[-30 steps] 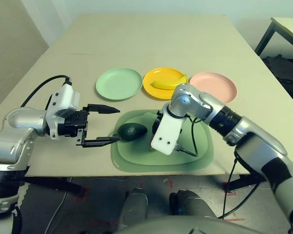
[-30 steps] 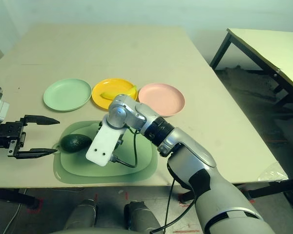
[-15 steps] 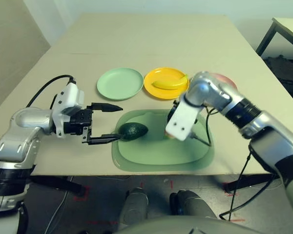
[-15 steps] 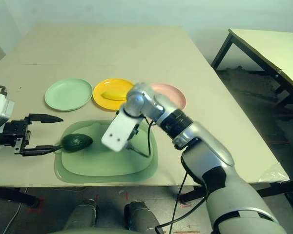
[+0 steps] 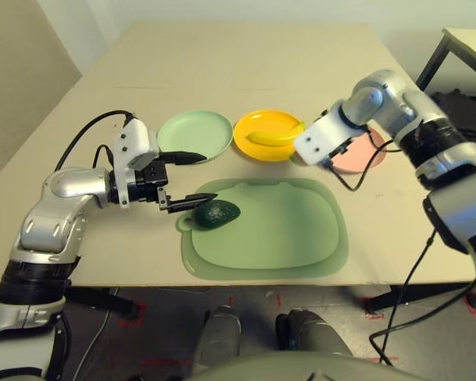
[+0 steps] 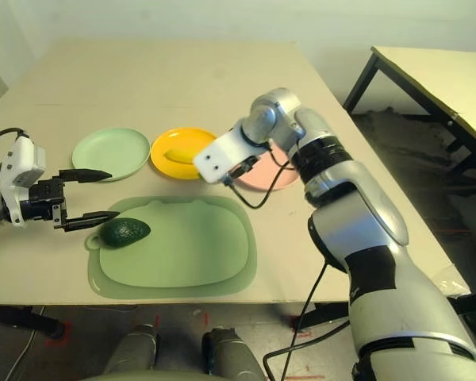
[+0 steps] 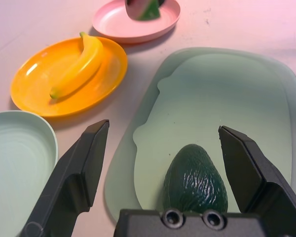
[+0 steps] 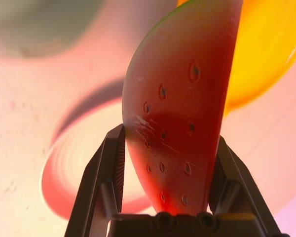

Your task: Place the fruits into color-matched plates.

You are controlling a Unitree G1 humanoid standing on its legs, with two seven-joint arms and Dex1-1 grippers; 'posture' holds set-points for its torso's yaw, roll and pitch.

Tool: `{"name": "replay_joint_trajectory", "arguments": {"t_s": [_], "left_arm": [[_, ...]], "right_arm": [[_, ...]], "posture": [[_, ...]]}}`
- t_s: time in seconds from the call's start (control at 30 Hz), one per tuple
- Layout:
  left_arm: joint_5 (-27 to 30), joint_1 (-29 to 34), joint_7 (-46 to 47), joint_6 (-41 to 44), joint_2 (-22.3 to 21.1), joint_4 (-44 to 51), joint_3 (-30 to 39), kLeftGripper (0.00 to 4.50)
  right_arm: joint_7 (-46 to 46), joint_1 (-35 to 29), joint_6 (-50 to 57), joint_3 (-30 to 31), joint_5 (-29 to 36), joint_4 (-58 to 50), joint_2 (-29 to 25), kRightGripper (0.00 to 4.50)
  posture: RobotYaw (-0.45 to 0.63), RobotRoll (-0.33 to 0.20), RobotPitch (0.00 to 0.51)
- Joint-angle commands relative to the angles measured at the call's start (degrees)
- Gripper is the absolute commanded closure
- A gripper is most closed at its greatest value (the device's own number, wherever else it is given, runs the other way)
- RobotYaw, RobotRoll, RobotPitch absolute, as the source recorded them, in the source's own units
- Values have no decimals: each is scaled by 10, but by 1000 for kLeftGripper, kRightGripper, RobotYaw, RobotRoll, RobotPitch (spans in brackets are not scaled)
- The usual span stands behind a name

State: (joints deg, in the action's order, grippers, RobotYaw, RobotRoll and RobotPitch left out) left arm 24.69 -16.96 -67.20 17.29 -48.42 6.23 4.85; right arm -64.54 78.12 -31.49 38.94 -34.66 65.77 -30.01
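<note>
Two fruits unplaced: right gripper [image 8: 165, 197] pinches watermelon wedge [image 8: 180, 113] above pink plate [image 5: 363, 152], ready to drop it. Left gripper [image 7: 165, 163], wide open, brackets avocado [image 7: 196, 180] on mat [image 5: 285, 230]. Banana [image 5: 274, 135] rests in yellow plate [image 5: 254, 147].

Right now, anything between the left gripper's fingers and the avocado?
No. In the left wrist view, the avocado lies on the cutting mat between the open left gripper fingers, with bare gaps on both sides.

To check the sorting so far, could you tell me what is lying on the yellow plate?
A banana lies on the yellow plate, nothing else. The plate's right edge is hidden behind the right arm in the left eye view.
</note>
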Motion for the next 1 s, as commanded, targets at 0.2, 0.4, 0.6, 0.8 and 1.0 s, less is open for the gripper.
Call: {"name": "replay_joint_trajectory", "arguments": {"t_s": [0.2,0.4,0.6,0.8,1.0], "left_arm": [[-9,6,-7,-4,-6,3,-8,0],[-9,6,-9,-6,-8,4,-5,0],[-9,5,-7,-9,-10,4,-1,0],[-7,17,-5,-11,-18,13,7,0],[-5,26,-2,-10,-26,16,16,0]], "right_arm": [[90,7,12,6,-53,80,7,2272],[141,-4,24,10,-79,101,11,2272],[168,-20,38,9,-94,114,15,2272],[183,-30,56,9,-105,120,18,2272],[198,-40,72,11,-115,125,18,2272]], "posture": [[113,0,105],[121,0,111],[135,0,118],[152,0,116],[158,0,115]]}}
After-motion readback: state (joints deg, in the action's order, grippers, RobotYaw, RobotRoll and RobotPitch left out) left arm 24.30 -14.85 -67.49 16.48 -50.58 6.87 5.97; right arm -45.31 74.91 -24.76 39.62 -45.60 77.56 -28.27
